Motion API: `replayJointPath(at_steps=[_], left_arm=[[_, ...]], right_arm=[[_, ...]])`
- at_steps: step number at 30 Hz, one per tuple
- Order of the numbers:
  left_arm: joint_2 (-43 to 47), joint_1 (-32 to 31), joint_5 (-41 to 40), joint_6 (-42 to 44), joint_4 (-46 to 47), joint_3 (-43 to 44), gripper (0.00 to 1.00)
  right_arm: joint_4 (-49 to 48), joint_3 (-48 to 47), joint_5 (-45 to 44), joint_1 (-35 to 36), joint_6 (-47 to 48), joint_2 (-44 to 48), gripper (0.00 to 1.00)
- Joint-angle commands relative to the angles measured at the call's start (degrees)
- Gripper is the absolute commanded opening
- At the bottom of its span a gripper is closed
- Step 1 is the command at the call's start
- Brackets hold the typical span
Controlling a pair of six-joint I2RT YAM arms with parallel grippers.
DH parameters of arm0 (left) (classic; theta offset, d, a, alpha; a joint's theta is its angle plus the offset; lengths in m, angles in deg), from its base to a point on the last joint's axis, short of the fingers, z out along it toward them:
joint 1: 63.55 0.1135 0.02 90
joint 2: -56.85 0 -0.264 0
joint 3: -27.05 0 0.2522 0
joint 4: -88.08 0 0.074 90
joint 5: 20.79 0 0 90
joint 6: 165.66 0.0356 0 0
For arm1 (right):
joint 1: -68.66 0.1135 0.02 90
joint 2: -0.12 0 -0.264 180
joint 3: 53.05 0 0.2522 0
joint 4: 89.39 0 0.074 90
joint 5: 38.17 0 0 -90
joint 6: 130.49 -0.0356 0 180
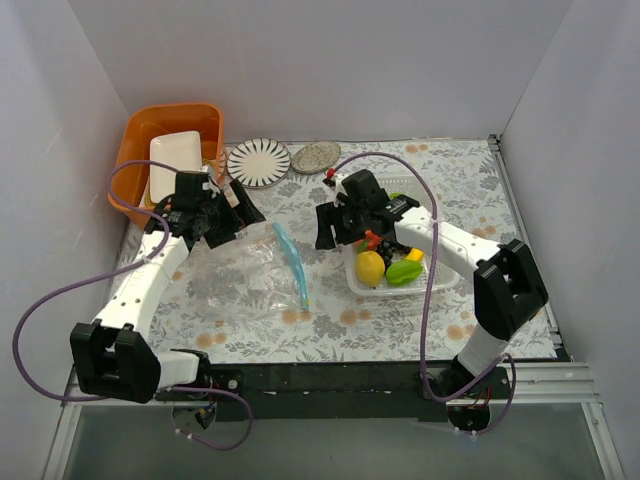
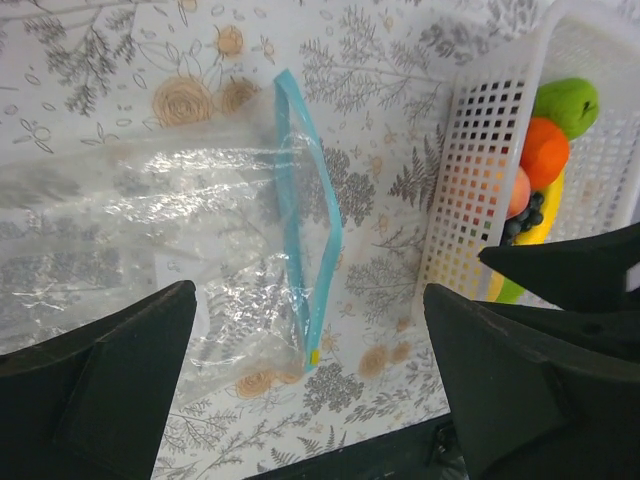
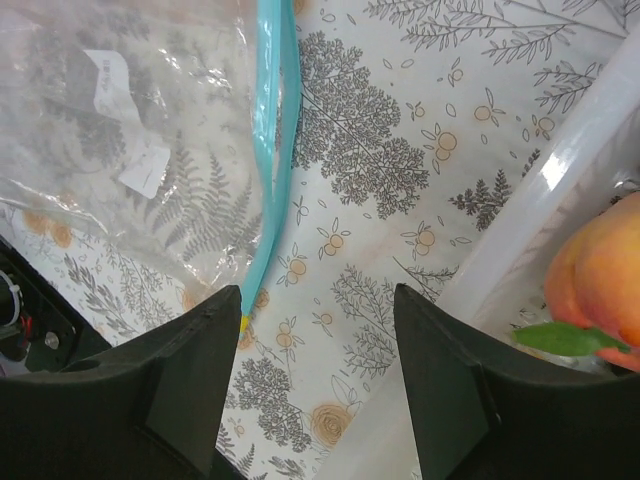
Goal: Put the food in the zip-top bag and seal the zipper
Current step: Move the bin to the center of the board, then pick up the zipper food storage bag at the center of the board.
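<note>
The clear zip-top bag [image 1: 240, 278] lies flat on the flowered cloth, its light blue zipper [image 1: 292, 262] along the right edge with the mouth slightly parted. My left gripper [image 1: 232, 213] hovers open over the bag's far side, holding nothing. In the left wrist view the bag [image 2: 150, 230] and zipper [image 2: 310, 240] lie between the wide-apart jaws of the left gripper [image 2: 310, 290]. My right gripper [image 1: 338, 230] is open and empty between the bag and the white basket [image 1: 440, 285]. The food is in the basket: lemon [image 1: 370, 268], green mango [image 1: 403, 272], orange [image 2: 543, 150], green apple [image 2: 567, 100], peach [image 3: 605, 270].
An orange tub [image 1: 135, 150] holding a white dish [image 1: 175, 160] stands at the back left. A striped plate [image 1: 258, 162] and a patterned plate [image 1: 316, 156] lie beside it. White walls close in the table on three sides.
</note>
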Motion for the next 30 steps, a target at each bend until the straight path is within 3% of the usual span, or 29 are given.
replayJointPath(at_steps=[1,6,12,23,26,30], left_arm=[[-2.2,-5.8,-6.7,-3.1,-3.6,1.8,0.97],[-6.2,-15.3,-12.6,-10.2,-3.6,3.7,0.95],[-15.4,-21.6,-16.8,-13.8,-4.7,8.5,0.93],[-27.8,-23.5,-18.3,-15.4,-7.3,14.6,0.89],[-30.8,-23.8,-19.5,-15.1,-9.2,16.9,0.86],[-32.7,-23.9,-19.1,-15.0,-9.8,17.3,0.73]], right_arm=[[-2.1,-0.6,-2.3,-0.1,-1.0,5.8,0.7],[-6.9,5.3,-7.5,-0.1,-3.4,16.2,0.7],[-5.4,8.2,-11.2,-0.1,-5.0,23.4,0.7],[-3.1,12.4,-15.9,-1.3,-2.2,34.3,0.68],[-3.3,13.3,-15.5,-1.5,-1.7,34.8,0.68],[-3.3,14.3,-14.0,-1.7,-1.4,34.9,0.68]])
